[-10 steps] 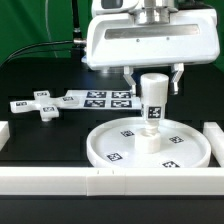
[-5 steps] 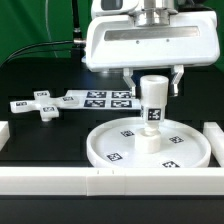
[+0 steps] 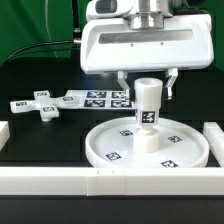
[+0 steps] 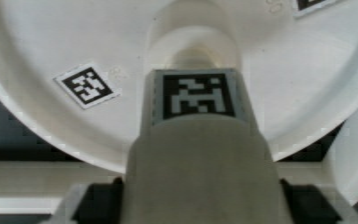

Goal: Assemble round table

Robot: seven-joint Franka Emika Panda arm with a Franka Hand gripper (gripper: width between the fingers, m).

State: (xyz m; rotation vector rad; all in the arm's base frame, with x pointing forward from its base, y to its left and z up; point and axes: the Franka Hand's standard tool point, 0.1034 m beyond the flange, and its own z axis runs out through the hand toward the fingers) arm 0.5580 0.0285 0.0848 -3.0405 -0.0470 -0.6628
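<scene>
The large round disc [image 3: 100,150] lies flat on the black table, tags facing up. The short cylindrical leg [image 3: 147,115] stands upright at its centre. My gripper [image 3: 148,88] hangs straight above and is shut on the leg's top, one finger on each side. In the wrist view the leg [image 4: 197,130] runs down to the disc [image 4: 69,40], and the dark pads [image 4: 101,200] press its sides. Off at the exterior view's left, the cross-shaped foot [image 3: 40,104] lies loose on the table.
The marker board [image 3: 100,98] lies behind the disc, next to the foot. White border rails run along the front [image 3: 60,180] and stand at the exterior view's right [image 3: 215,135] and left [image 3: 4,130]. A green backdrop hangs behind.
The gripper and the held leg have shifted slightly toward the exterior view's left and a little lower. The disc has also shifted slightly left; the foot has not moved.
</scene>
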